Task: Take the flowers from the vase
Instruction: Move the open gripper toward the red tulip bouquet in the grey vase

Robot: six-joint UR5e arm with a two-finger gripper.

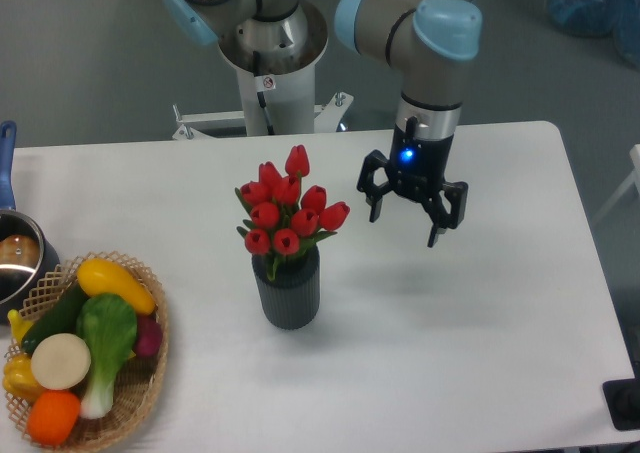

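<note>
Flowers (287, 211): a tight bunch of red tulip buds with green leaves, standing upright in the vase (288, 290). Stems are seated in the vase mouth; the buds rise above the rim and lean slightly toward the right, the rightmost bud reaching out past the vase wall.

Vase: dark grey, ribbed, upright on the white table (470, 343), left of the table's centre.

Claw (409, 213): suspended above the table to the right of the flowers, fingers pointing down. Fingers are spread apart and hold nothing. A blue light shows on the wrist above them. The nearer left finger (375, 195) sits just beside the rightmost bud, with a narrow gap of table visible between them; no contact. The claw hangs at about the level of the buds in the frame and clear of the vase. Its shadow lies faintly on the table below.

Other items: a wicker basket (140, 385) of toy vegetables at the lower left corner, well apart from the vase. A pot (18, 258) with a blue handle sits at the left edge, just behind the basket. The arm's base column (270, 68) stands behind the table's far edge.
</note>
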